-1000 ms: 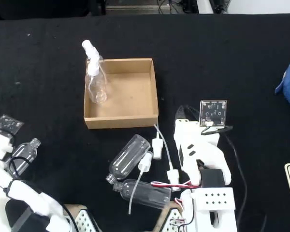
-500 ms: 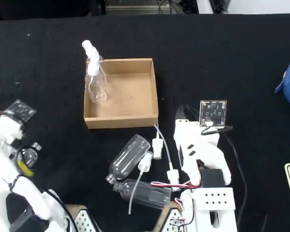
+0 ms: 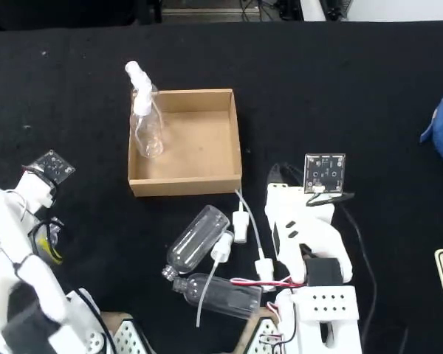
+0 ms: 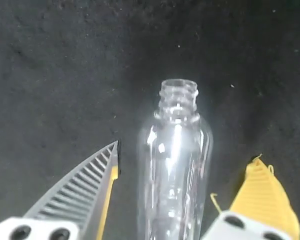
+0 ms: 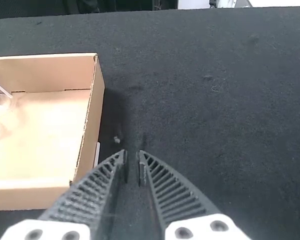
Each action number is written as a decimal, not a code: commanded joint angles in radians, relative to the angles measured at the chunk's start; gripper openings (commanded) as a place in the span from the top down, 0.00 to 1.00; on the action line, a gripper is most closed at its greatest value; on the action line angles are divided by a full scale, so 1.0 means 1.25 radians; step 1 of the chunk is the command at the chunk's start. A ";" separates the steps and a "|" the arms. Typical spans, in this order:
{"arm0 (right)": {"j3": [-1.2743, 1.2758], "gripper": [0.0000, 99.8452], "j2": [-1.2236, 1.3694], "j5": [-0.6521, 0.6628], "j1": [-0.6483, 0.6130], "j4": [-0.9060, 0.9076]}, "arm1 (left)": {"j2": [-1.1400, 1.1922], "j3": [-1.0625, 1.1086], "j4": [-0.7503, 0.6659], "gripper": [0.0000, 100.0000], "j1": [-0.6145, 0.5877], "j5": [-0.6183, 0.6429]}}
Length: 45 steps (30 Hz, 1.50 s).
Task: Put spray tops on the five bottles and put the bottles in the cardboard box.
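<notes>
Left wrist view: the left gripper [image 4: 187, 150] had its fingers spread apart, with an uncapped bottle [image 4: 175, 150] lying between them on the black table [image 4: 50, 60].
Bottle mouth: the open threaded neck reached past the fingertips, and a gap showed between each tip and the bottle wall.
Right gripper [image 5: 132, 159]: its fingers were drawn together with only a thin slit between the tips, holding nothing, low over the table.
Cardboard box [image 5: 87, 125]: it lay just beyond the right fingertips, off toward the left arm's side, not touching them.
Box contents: a topped bottle [image 3: 148, 122] leaned toward the corner far from both pairs of fingers.
Loose bottles: a second bare bottle [image 3: 197, 240] and a third bare bottle [image 3: 218, 293] lay behind the right fingertips, beside that arm.
Spray tops: a white spray top [image 3: 240, 221] lay near them, closer to the right fingers than to the left.
</notes>
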 commanded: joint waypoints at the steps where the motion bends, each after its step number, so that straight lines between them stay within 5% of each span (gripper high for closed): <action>1: -0.006 0.99 -0.017 0.000 0.014 -0.029 | 0.077 -0.061 -0.027 0.74 0.008 0.011; 11: -0.006 0.99 -0.017 0.000 0.014 -0.029 | 0.150 -0.115 -0.023 0.75 0.009 0.002; 16: -0.006 0.99 -0.017 0.000 0.014 -0.029 | 0.144 -0.115 -0.021 0.97 0.009 0.012; 18: -0.006 0.99 -0.017 0.000 0.014 -0.029 | 0.144 -0.112 -0.021 0.95 0.001 0.026; 32: -0.004 0.98 -0.017 0.000 -0.010 -0.028 | 0.145 -0.142 -0.002 0.97 -0.220 0.023; 38: -0.034 0.98 -0.015 0.060 -0.011 0.015 | 0.144 -0.089 -0.004 0.97 -0.191 0.180; 45: -0.257 0.98 -0.008 0.080 -0.012 0.276 | 0.142 -0.111 -0.004 0.97 -0.171 0.480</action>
